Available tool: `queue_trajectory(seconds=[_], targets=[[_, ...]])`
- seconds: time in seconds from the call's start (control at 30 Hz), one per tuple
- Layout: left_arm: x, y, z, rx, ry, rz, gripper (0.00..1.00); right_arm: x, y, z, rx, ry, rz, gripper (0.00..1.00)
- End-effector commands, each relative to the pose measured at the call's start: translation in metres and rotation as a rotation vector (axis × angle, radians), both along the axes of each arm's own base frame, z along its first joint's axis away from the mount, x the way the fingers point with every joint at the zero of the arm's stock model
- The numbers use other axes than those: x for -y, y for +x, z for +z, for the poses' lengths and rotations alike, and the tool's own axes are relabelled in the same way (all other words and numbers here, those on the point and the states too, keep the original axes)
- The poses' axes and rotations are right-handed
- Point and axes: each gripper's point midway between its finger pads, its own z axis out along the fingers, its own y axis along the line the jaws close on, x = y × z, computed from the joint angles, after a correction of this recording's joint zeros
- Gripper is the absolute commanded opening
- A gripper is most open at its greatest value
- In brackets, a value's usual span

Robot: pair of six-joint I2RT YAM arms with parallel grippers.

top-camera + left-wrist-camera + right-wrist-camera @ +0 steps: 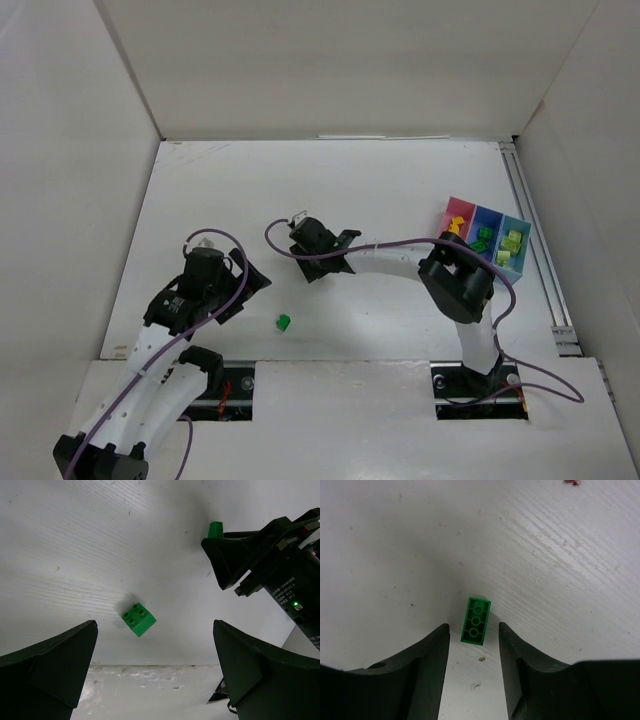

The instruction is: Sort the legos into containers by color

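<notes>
The containers (pixel 489 209) sit close to the right edge of the table (pixel 400 180), beside a metal rail (pixel 545 270). White walls close the far, left and right sides. Left of the containers the board lies open, and both loose bricks have bare room all around them.

My right pincer (pixel 473 630) hangs well left of the containers, jaws half drawn in around a dark green brick (pixel 476 621). It lies flat, long and narrow, showing its hollow underside with three round tubes in one row, with its near end between my fingertips. A sliver of table shows on each side, so I am not gripping it.

My left pincer (pixel 154 625) is further left of the containers, spread wide and holding nothing. Before it lies a square green brick (pixel 139 620) with four studs, turned cornerwise and touching nothing.

Inside the containers, orange-yellow pieces (pixel 455 228) fill the pink bin (pixel 457 206). Dark green ones (pixel 482 238) are in the dark blue bin (pixel 490 214), and pale yellow-green ones (pixel 510 243) in the light blue bin (pixel 521 228).
</notes>
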Motion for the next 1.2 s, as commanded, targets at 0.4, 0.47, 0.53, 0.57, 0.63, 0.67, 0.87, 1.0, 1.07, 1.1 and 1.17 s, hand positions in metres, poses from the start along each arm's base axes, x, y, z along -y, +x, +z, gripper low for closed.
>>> queue_trajectory(seconds=[0.4,0.47,0.53,0.57,0.63,0.67,0.87,1.0,1.07,1.1,1.17], targets=[[-0.006,0.007,0.016,0.044,0.018,0.045,1.00,-0.011,0.018,0.042,0.116,0.079,-0.073,0.16],[-0.007,0.010,0.017,0.043,0.026,0.051,1.00,-0.002,0.019,0.051,0.124,0.090,-0.086,0.14],[-0.005,0.018,0.022,0.066,0.027,0.041,1.00,0.007,0.025,0.076,0.150,0.138,-0.116,0.14],[-0.002,0.020,0.022,0.071,0.026,0.024,1.00,0.014,0.028,0.083,0.152,0.153,-0.128,0.13],[0.004,0.028,0.022,0.083,0.019,-0.011,1.00,0.050,0.043,0.102,0.163,0.183,-0.204,0.13],[0.005,0.031,0.022,0.083,0.019,-0.011,1.00,0.064,0.047,0.108,0.165,0.196,-0.227,0.13],[0.016,0.049,0.007,0.069,0.032,-0.067,1.00,0.235,0.077,0.139,0.238,0.136,-0.589,0.13],[0.023,0.065,0.005,0.083,0.032,-0.090,1.00,0.327,0.073,0.144,0.255,0.072,-0.784,0.13],[0.027,0.072,0.005,0.083,0.037,-0.112,1.00,0.367,0.070,0.140,0.246,0.050,-0.890,0.13],[0.029,0.079,0.011,0.100,0.039,-0.119,1.00,0.378,0.067,0.141,0.243,0.043,-0.921,0.13],[0.030,0.083,0.010,0.096,0.059,-0.141,1.00,0.402,0.061,0.138,0.219,0.037,-0.984,0.13]])
